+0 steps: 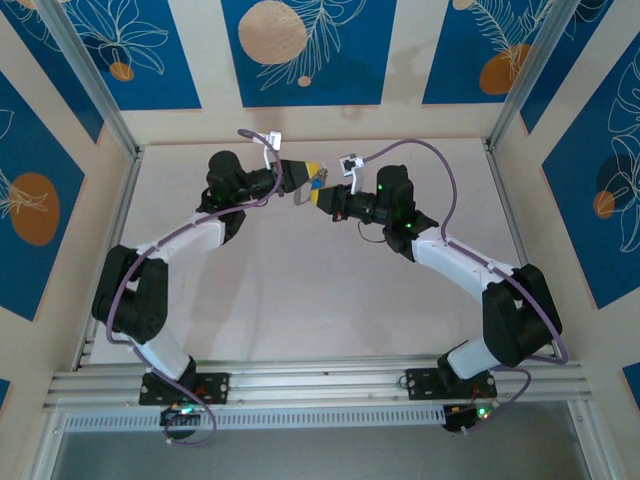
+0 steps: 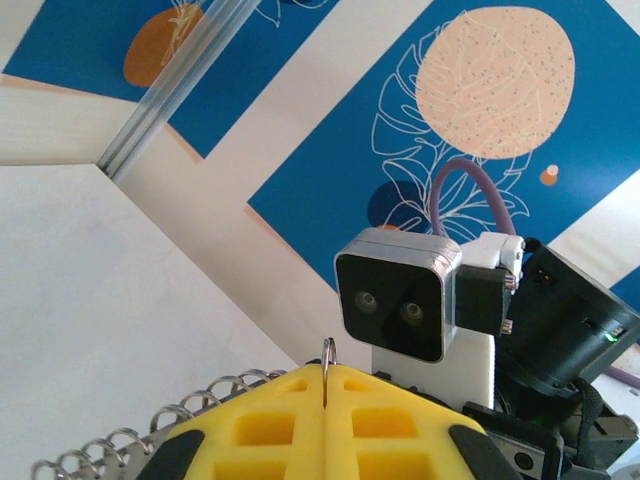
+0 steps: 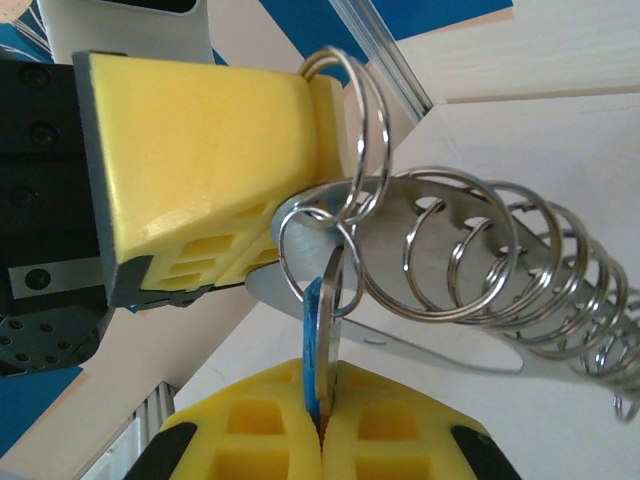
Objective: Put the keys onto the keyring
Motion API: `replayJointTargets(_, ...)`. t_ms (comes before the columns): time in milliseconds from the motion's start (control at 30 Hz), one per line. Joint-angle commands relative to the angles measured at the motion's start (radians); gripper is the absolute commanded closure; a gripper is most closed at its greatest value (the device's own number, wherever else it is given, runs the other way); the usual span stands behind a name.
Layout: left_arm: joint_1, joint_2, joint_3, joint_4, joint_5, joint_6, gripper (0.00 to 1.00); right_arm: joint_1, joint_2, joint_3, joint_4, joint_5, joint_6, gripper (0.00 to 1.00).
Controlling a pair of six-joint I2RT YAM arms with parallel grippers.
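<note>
- The left gripper has its yellow fingers pressed together, with a thin wire ring standing up out of the seam between their tips.
- That ring belongs to the keyring, a flat grey metal plate with a row of silver split rings strung along one edge.
- In the right wrist view, the left gripper's yellow fingers clamp a thin wire ring at the plate's left end. The plate runs off to the right, free of either hand.
- The right gripper is also closed, and it pinches the key by its blue head, which shows edge-on rising from between the two yellow pads.
- A bare metal key lies against the blue head in the same pinch. I cannot tell whether the blue key is threaded onto a ring.
- The key sits directly under the clamped end of the keyring, touching or nearly touching the cluster of rings there.
- In the top view, the two grippers meet tip to tip over the far middle of the table, the left arm reaching in from the left and the right arm from the right.
- Key and keyring are both held up off the table surface.
- The right arm's wrist camera faces the left gripper from just beyond the ring.
</note>
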Motion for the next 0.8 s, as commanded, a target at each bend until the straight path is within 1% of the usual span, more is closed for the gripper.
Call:
replayJointTargets(0, -0.007, -0.050, -0.021, 0.105, -0.047, -0.036, 1.00, 0.005, 0.020, 0.028, 0.002, 0.024, 0.008, 1.00)
replayJointTargets(267, -0.026, -0.069, -0.100, 0.235, -0.188, -0.152, 1.00, -0.001, 0.053, 0.051, 0.021, 0.038, 0.042, 1.00)
replayJointTargets(467, -0.053, -0.075, -0.130, 0.278, -0.280, -0.197, 1.00, -0.002, 0.073, 0.070, 0.024, 0.037, 0.052, 1.00)
replayJointTargets(600, -0.065, -0.073, -0.139, 0.301, -0.322, -0.220, 1.00, -0.003, 0.080, 0.077, 0.029, 0.033, 0.061, 1.00)
replayJointTargets(700, -0.075, -0.066, -0.138, 0.307, -0.338, -0.218, 1.00, 0.001, 0.094, 0.098, 0.031, 0.004, 0.075, 1.00)
replayJointTargets(767, -0.080, -0.059, -0.135, 0.311, -0.346, -0.220, 1.00, 0.017, 0.104, 0.123, 0.035, -0.053, 0.075, 1.00)
